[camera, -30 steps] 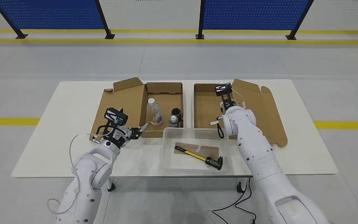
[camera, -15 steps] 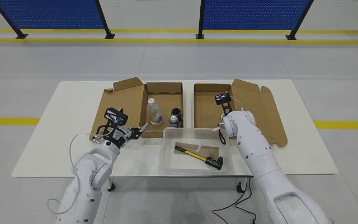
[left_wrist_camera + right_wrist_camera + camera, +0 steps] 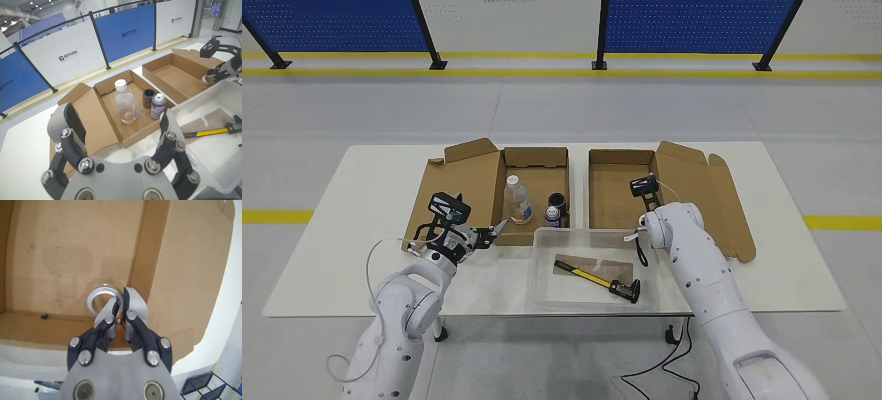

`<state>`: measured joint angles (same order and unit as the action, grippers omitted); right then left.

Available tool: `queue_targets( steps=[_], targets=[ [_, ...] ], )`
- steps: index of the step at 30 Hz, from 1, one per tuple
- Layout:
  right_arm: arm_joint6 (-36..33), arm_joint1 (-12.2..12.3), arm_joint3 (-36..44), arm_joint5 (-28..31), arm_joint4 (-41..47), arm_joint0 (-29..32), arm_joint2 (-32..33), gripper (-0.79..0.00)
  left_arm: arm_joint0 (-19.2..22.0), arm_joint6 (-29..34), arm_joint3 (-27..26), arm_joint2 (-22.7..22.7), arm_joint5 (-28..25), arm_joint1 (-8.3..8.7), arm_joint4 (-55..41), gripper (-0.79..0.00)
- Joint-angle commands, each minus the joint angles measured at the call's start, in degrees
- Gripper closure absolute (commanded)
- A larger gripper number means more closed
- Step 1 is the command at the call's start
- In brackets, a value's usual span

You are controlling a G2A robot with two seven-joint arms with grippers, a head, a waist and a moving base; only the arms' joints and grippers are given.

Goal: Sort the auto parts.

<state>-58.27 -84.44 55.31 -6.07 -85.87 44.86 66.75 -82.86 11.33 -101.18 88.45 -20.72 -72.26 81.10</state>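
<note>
Even, bright overhead illumination is being supplied; ceiling lamps (image 3: 31, 2) are being shown as small glowing spots in the left wrist view. The white table (image 3: 342, 230) is being rendered close to glare. Only faint, soft shadows are being cast on the right box (image 3: 56, 256). Bright highlights are being reflected off the metal ring (image 3: 105, 298). Straight fence posts (image 3: 98, 37) are being bowed by wide-angle distortion.
</note>
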Motion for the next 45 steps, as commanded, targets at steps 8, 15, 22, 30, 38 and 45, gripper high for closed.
queue_targets(
  steps=[8,15,22,30,38,45],
  targets=[
    [-0.24,-0.15,-0.43,0.64,0.4,-0.12,-0.08,-0.163,0.0,0.0,0.0,0.0,0.0,0.0,0.0,-0.785],
    [0.4,-0.29,-0.26,0.95,0.61,-0.3,-0.18,-0.169,0.0,0.0,0.0,0.0,0.0,0.0,0.0,-0.785],
    [-2.47,-0.08,8.09,0.28,-1.47,1.26,-0.15,-0.191,0.0,0.0,0.0,0.0,0.0,0.0,0.0,-0.785],
    [-8.95,0.8,26.81,4.66,-3.92,7.35,0.61,-0.222,0.0,0.0,0.0,0.0,0.0,0.0,0.0,-0.785],
    [-16.66,1.31,40.29,13.74,1.11,11.89,0.7,-0.231,0.0,0.0,0.0,0.0,0.0,0.0,0.0,-0.785],
    [-25.1,1.4,42.71,20.79,9.24,12.47,-0.91,-0.231,0.0,0.0,0.0,0.0,0.0,0.0,0.0,-0.785]
  ],
)
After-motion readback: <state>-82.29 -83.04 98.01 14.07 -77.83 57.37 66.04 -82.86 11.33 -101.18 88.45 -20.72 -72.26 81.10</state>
